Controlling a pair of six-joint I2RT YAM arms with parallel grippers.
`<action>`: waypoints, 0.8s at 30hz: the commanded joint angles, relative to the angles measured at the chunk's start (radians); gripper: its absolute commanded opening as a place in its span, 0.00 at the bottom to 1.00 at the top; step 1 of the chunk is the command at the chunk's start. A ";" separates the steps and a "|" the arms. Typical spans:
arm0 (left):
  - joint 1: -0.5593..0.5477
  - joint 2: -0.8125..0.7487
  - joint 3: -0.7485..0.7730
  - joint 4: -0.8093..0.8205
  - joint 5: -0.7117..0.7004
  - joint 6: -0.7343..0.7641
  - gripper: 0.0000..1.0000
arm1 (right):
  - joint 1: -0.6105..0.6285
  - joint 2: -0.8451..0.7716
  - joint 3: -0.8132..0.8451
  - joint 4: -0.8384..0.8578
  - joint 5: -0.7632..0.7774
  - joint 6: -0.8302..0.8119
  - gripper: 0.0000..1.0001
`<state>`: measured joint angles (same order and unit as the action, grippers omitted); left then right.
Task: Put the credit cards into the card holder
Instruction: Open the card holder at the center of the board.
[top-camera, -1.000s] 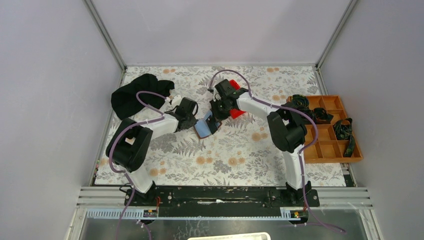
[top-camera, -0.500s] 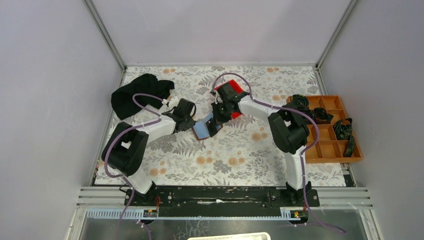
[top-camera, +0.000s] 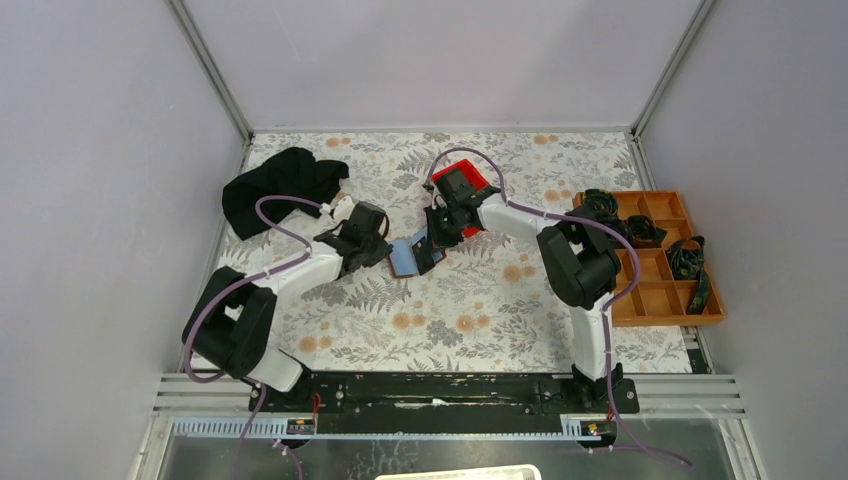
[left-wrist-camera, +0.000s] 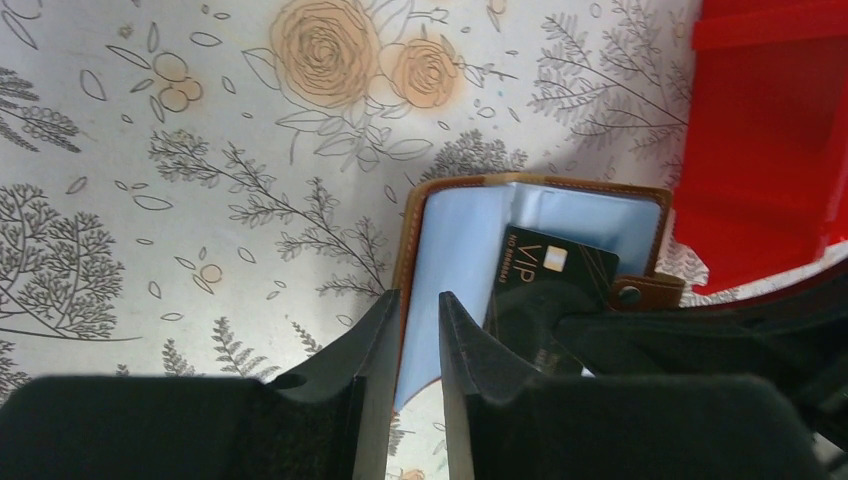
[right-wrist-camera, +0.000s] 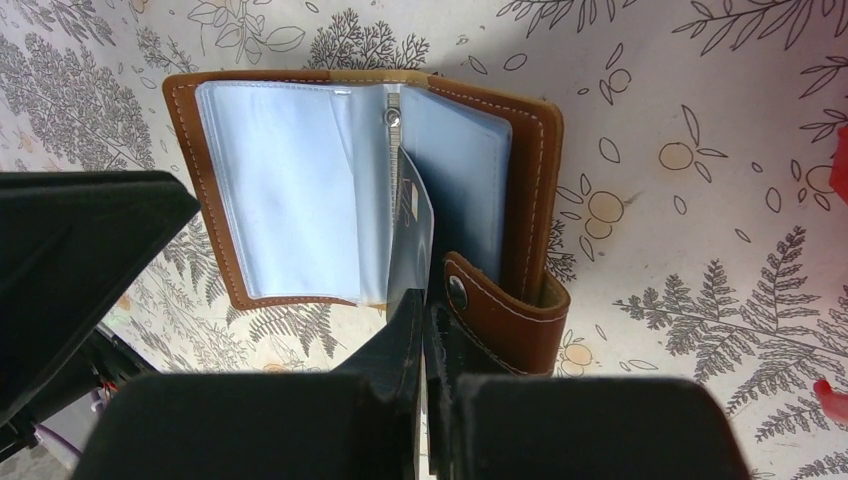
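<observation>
The card holder (top-camera: 403, 257) is a brown leather wallet, lying open on the flowered mat between my two grippers. My left gripper (left-wrist-camera: 418, 300) is slightly open just above one leaf of it (left-wrist-camera: 455, 235), with the brown edge and a blue sleeve seen between the fingers. My right gripper (right-wrist-camera: 425, 305) is shut on a thin credit card (right-wrist-camera: 417, 225), whose far end sits among the wallet's clear sleeves beside the tab clasp (right-wrist-camera: 500, 300). In the left wrist view this card (left-wrist-camera: 555, 272) is dark with "VIP" printed on it. No other cards show.
A red plastic bin (top-camera: 462, 182) stands just behind the right gripper and fills the right of the left wrist view (left-wrist-camera: 760, 150). A black cloth (top-camera: 275, 190) lies at the back left. An orange compartment tray (top-camera: 665, 292) with dark items stands at the right edge.
The left arm's elbow has swung left and toward the near edge. The left gripper has risen and opened slightly, and the right grip still holds.
</observation>
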<state>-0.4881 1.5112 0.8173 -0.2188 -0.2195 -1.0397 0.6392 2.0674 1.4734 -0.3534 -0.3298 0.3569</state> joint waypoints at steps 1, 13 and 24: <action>-0.017 -0.034 0.002 0.003 0.019 -0.016 0.28 | 0.019 -0.007 -0.035 -0.047 0.087 -0.006 0.00; -0.045 -0.001 0.017 -0.027 0.020 -0.030 0.27 | 0.029 -0.020 -0.056 -0.039 0.109 -0.003 0.00; -0.068 -0.021 0.033 0.009 0.030 -0.086 0.20 | 0.031 -0.025 -0.065 -0.036 0.112 -0.004 0.00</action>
<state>-0.5426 1.5021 0.8188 -0.2398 -0.1940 -1.0943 0.6544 2.0495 1.4460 -0.3275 -0.2966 0.3717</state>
